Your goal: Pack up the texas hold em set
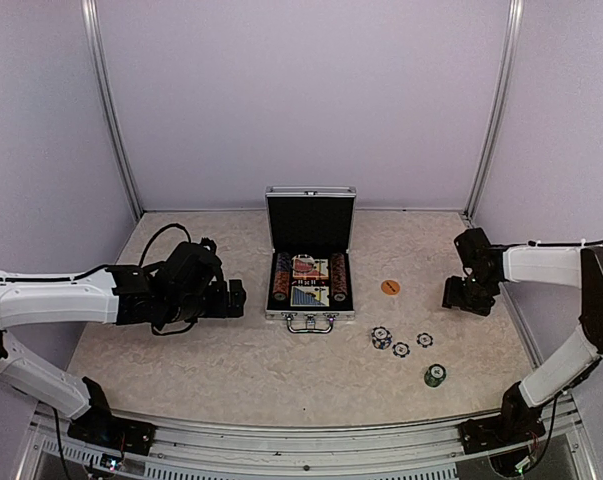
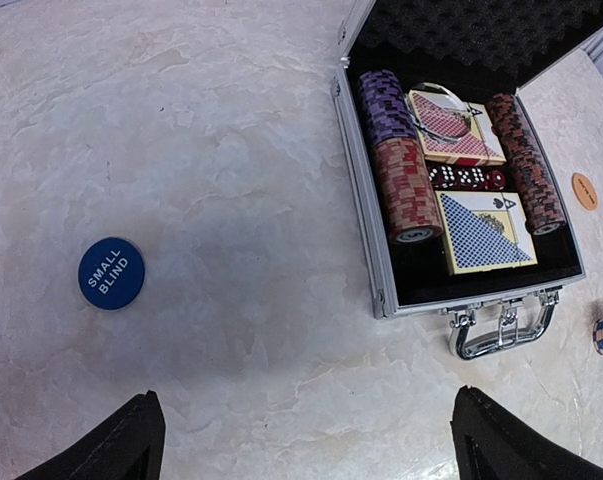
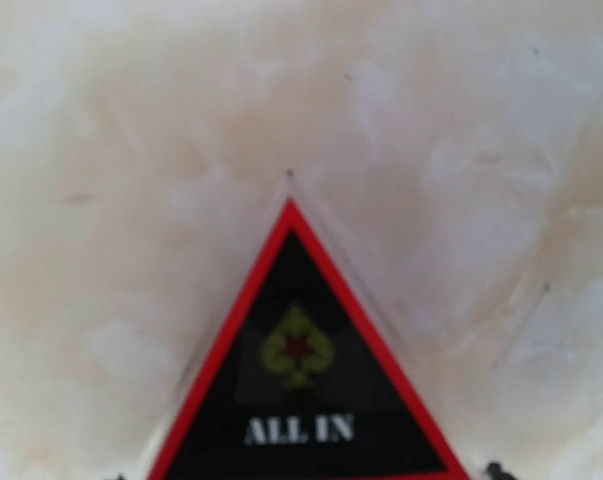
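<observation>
The silver case lies open mid-table with its lid up. Inside, the left wrist view shows chip rows, two card decks and red dice. My left gripper is open and empty, left of the case in the top view. A blue "SMALL BLIND" disc lies to its left. My right gripper is low at the table's right. Its tips barely show, wide apart, on either side of a black-and-red triangular "ALL IN" marker. An orange disc lies right of the case.
A blue-and-white chip stack, two single chips and a small green chip stack lie front right of the case. The case handle points toward the near edge. Walls and metal posts close the back and sides.
</observation>
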Tool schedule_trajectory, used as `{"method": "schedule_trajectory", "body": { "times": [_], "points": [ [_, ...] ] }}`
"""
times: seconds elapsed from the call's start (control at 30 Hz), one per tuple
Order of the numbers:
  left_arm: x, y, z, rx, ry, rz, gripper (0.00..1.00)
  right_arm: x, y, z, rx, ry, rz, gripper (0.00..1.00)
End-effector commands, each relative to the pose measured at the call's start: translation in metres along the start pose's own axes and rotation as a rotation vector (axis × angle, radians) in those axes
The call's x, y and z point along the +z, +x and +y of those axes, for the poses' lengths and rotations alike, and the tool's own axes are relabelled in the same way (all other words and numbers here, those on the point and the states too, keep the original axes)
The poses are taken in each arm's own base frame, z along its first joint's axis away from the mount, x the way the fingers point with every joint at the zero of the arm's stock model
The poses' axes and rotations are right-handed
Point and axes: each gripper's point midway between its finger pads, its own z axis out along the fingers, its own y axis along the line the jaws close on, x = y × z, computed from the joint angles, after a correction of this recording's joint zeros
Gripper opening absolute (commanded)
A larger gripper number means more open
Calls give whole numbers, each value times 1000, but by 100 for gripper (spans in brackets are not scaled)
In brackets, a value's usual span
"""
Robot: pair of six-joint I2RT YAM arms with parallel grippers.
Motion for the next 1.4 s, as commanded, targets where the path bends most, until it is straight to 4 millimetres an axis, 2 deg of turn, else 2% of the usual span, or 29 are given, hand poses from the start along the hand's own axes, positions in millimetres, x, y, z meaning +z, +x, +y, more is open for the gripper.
{"method": "schedule_trajectory", "body": {
  "times": [0.0, 0.13, 0.3, 0.6, 0.9, 1.13, 1.23, 1.37],
  "points": [
    [1, -3, -6, -1, 14, -7, 99, -21, -16, 10, -12, -19, -55, 66],
    [1, -3, -6, -3, 14, -6, 99, -35, -23, 22, -21, -46, -84, 66],
    [1, -3, -6, -5, 14, -7, 99, -54, -29, 48, -47, -81, -114, 66],
    [0, 0, -2, -12, 9, -6, 99, -87, -37, 125, -130, -164, -155, 65],
    [-5, 2, 4, -23, 2, -11, 99, -94, -26, 212, -238, -223, -152, 66],
    [-8, 2, 6, -29, 3, -13, 99, -90, -13, 266, -299, -246, -135, 66],
    [-10, 0, 6, -33, 5, -20, 99, -82, -11, 272, -305, -216, -124, 67],
    [-14, -4, 5, -32, 8, -17, 99, -82, -18, 262, -290, -213, -142, 69]
  ]
}}
